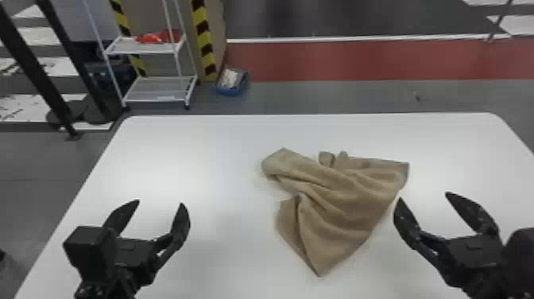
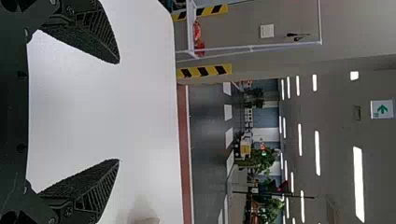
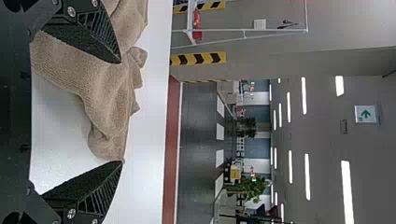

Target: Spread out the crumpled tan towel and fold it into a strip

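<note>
Towel [image 1: 341, 206] lies crumpled — tan, ribbed, w/ folds.

Boxy black housing [image 1: 90, 248], pointed black fingers [image 3: 86, 39], ribbed sides [image 3: 99, 29], silvery screws [image 3: 71, 11]

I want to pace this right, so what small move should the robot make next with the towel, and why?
Probably bring the right gripper over the far right corner of the towel, ready to pinch it: that gripper is open beside the towel, which lies bunched in folds, while the open left gripper is farther off.
</note>
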Action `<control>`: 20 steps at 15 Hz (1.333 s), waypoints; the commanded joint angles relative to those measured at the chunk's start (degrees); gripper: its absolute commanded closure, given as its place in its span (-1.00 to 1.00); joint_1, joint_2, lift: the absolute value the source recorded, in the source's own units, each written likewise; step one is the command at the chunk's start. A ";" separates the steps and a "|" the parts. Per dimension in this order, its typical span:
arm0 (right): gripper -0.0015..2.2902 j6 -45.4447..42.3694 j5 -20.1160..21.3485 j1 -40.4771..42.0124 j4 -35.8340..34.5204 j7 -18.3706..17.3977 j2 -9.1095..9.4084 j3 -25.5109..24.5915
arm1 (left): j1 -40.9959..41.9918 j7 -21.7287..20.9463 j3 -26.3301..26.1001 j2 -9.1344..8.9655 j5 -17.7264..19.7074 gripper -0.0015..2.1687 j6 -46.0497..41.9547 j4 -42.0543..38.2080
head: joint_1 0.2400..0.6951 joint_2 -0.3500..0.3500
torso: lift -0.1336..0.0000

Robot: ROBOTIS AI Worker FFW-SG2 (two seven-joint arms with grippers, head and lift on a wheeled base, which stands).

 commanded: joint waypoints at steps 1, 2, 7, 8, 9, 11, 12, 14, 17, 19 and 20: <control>-0.89 0.18 0.00 -0.92 0.53 0.00 0.31 -1.75 | 0.00 -0.13 -0.54 -0.15 -0.20 -0.87 0.00 0.28 | 1.00 0.19 | -0.86; -0.89 1.06 0.00 -2.24 1.41 0.09 0.31 -3.24 | 0.00 -0.13 -0.54 -0.15 -0.20 -0.87 0.00 0.28 | 1.00 0.16 | -0.86; -0.89 5.27 -0.09 -11.99 10.20 1.94 0.31 -10.19 | 0.44 -2.76 -1.33 -0.15 -0.20 -0.83 0.00 0.02 | 1.00 -0.09 | -0.86; -0.89 6.68 -0.35 -14.45 12.57 2.99 0.31 -11.68 | 0.62 -2.94 -1.51 -0.15 -0.20 -0.83 0.00 -0.16 | 1.00 -0.14 | -0.86; -0.89 7.03 -1.23 -16.56 15.03 3.69 0.31 -12.82 | 0.70 -2.94 -1.51 -0.15 -0.20 -0.82 0.18 -0.16 | 1.00 -0.23 | -0.86; -0.89 7.03 -3.52 -20.69 21.01 5.19 -0.88 -14.05 | 1.14 -2.94 -1.77 -0.15 -0.20 -0.82 0.18 -0.33 | 1.00 -0.29 | -0.86; -0.89 7.03 -4.05 -22.54 23.38 5.89 -1.41 -14.23 | 1.23 -3.03 -1.95 -0.15 -0.20 -0.82 0.18 -0.60 | 1.00 -0.31 | -0.86; -0.89 7.03 -5.36 -26.14 27.25 6.77 -2.29 -14.41 | 1.93 -3.11 -2.03 -0.15 -0.20 -0.82 0.00 -1.12 | 1.00 -0.36 | -0.86; -0.88 6.86 -5.89 -31.42 33.58 7.65 -2.55 -14.05 | 2.46 -3.11 -2.03 -0.15 -0.81 -0.82 0.35 -1.30 | 1.00 -0.38 | -0.86; -0.86 6.86 -5.72 -33.61 36.66 8.18 -2.64 -13.18 | 2.64 -3.11 -2.03 -0.15 -1.16 -0.82 0.53 -1.39 | 1.00 -0.36 | -0.86; -0.83 6.68 -5.80 -34.49 38.24 8.79 -2.64 -12.56 | 2.81 -3.11 -2.03 -0.15 -1.16 -0.82 0.53 -1.39 | 1.00 -0.35 | -0.86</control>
